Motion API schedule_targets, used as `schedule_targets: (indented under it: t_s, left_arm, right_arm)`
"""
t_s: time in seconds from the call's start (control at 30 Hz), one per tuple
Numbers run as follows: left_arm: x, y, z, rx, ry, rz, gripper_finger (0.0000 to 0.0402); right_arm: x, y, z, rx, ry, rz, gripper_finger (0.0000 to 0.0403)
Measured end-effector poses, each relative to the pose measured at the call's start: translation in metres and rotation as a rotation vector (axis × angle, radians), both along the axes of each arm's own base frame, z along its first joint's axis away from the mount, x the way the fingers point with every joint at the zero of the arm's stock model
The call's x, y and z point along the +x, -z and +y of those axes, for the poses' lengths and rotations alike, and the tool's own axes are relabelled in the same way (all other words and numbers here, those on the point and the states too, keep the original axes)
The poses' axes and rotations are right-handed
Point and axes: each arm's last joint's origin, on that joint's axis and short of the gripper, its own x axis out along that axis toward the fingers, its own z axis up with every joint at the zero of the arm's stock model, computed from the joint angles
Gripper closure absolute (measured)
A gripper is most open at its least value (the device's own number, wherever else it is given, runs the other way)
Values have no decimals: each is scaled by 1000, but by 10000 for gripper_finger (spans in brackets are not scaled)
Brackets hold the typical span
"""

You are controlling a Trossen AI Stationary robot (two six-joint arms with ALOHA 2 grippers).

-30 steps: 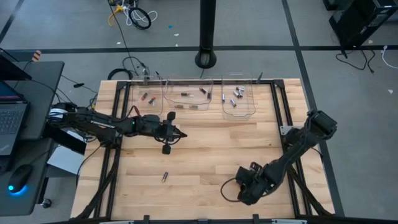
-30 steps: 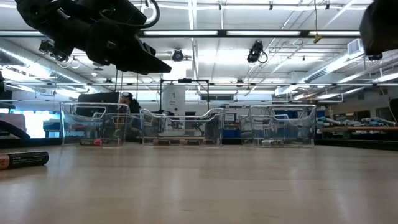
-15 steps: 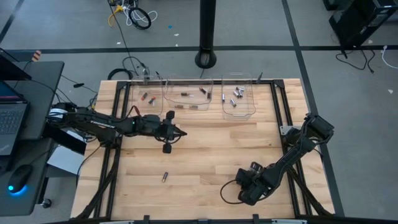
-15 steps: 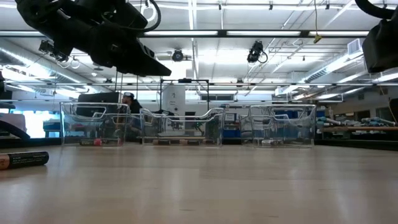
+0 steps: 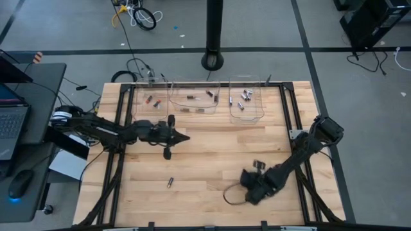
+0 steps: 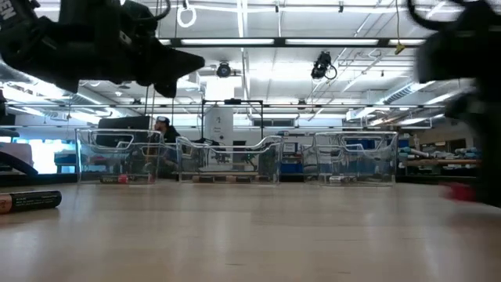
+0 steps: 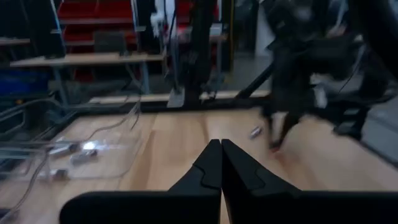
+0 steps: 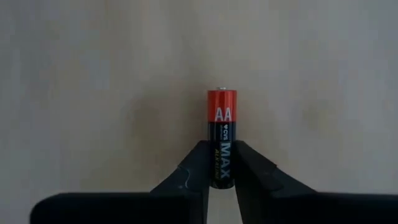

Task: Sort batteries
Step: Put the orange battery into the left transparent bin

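Most small cylindrical batteries point(image 5: 244, 97) already lie in the three clear plastic bins point(image 5: 246, 114); our right hand point(image 8: 222, 163) pinches a red-and-black AA battery point(image 8: 222, 137), our left hand point(image 7: 221, 163) hovers pressed together, and one small grey battery point(image 5: 170, 182) lies on the wooden surface point(image 5: 212, 144), well short of the bins.

Three clear bins point(image 5: 246, 106) line the wooden table's point(image 5: 212, 160) far edge.

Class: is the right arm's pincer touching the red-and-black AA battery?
Touching. The right wrist view shows the right pincer with its two dark fingers pressed against both sides of the red-and-black AA battery, no gap showing.
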Motion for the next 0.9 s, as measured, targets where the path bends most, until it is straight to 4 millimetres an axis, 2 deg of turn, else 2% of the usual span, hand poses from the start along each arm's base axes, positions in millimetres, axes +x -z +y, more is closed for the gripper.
schedule_targets:
  t_s: [0.17,0.27,0.4,0.57,0.73,0.9]
  left_arm:
    - [-8,-1,-2,-47,15,-86,392]
    - [-7,-1,-4,-54,27,-82,381]
    - [-5,-4,-8,-52,45,-88,358]
    - [-5,-5,-13,-28,63,-96,314]
    - [-5,-7,-14,-28,66,-115,260]
    - [-5,-10,-14,-35,82,-143,222]
  right_arm:
    - [20,-19,-25,-146,-28,-175,344]
    - [44,-26,-42,-201,-46,-306,344]
    - [75,-38,-65,-241,-79,-471,344]
    - [99,-52,-89,-311,-126,-629,344]
    - [115,-72,-97,-357,-170,-827,344]
    - [122,-88,-97,-357,-254,-989,344]
